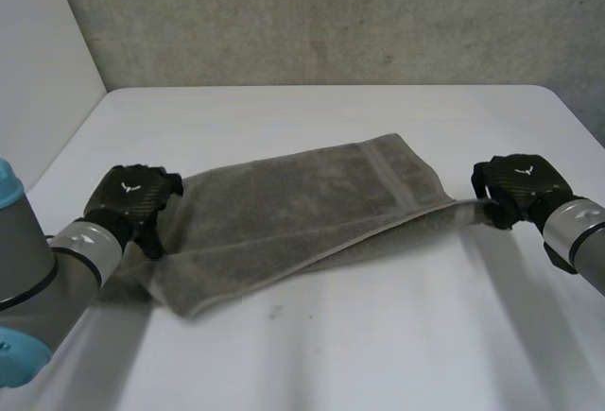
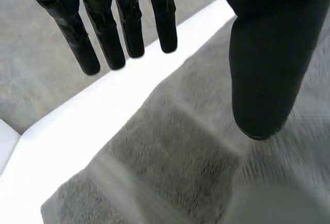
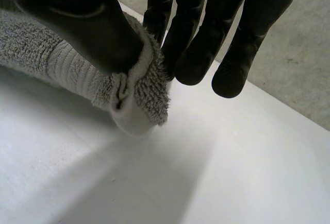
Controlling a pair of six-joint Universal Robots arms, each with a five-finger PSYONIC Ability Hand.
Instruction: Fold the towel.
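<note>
— How far along?
— No fold looks done yet; the towel (image 1: pixel 302 213) lies spread out mid-table (image 1: pixel 378 335), askew; I judge the first fold remains.
— Hands?
— My right hand (image 1: pixel 518 187) pinches its right-end corner between thumb and fingers (image 3: pixel 196 54); my left hand (image 1: pixel 132 198) is at the left end, fingers straight, released.

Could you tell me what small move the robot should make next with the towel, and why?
Probably close the left hand on its end of the towel. The right hand pinches the opposite corner, while the left hand's fingers are straight and apart from the thumb, gripping nothing, so a lift now would likely raise one end only.
</note>
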